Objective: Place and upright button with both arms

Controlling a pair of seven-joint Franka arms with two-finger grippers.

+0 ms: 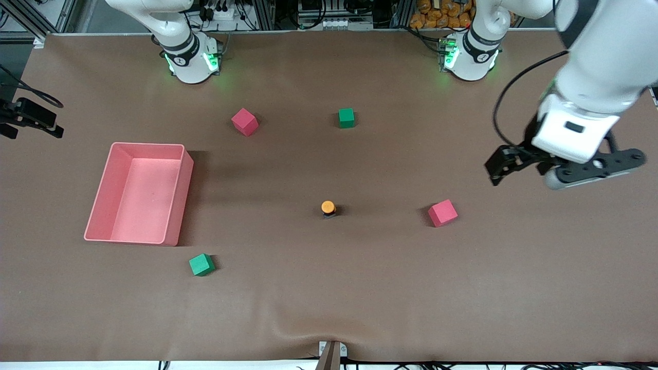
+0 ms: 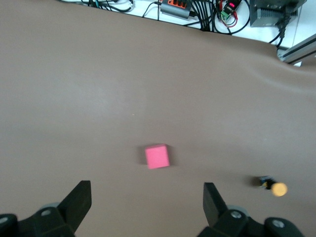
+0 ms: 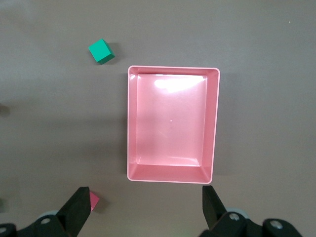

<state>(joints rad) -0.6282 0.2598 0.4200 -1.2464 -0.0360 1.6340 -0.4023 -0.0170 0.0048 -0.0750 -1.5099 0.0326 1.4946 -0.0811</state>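
**Button upright beside an empty bin**

We see the small orange-capped black push-button (image 1: 328,208) standing mid-table (cap up). The pink rectangular plastic bin (image 3: 131,123) holds nothing. Left gripper (image 2: 147,198) and right gripper (image 3: 146,201) hover, fingers apart.

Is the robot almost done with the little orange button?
Yes. The button stands alone mid-table, outside the empty pink bin. The left gripper hangs open above the table near a red cube, holding nothing. The right gripper, open, is over the bin. Only drawing the left arm back remains.
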